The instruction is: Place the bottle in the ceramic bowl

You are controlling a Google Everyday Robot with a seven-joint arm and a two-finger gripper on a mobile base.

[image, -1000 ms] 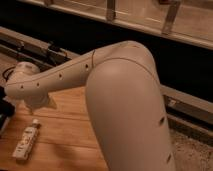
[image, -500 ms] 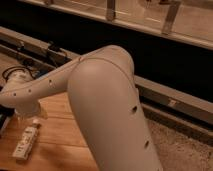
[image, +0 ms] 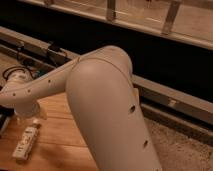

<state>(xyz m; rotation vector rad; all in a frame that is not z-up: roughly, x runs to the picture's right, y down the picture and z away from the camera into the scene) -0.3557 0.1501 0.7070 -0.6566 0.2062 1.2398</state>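
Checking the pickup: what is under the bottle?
The bottle lies flat on the wooden table, just below the pincer at the arm's tip. The arm covers the table's right part; no bowl shows.

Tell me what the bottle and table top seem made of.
The bottle: probably plastic, whitish, with pale label. The table top: likely wood, warm brown planks with seams. The pincer hangs just above the bottle's cap, mostly hidden by the arm.

At lower left of frame: bottle (image: 26, 142) lying on table (image: 60, 135), gripper (image: 27, 119) just above its upper end, arm (image: 100, 100) across centre in front of table, rail (image: 165, 95) behind, running upper left to right.
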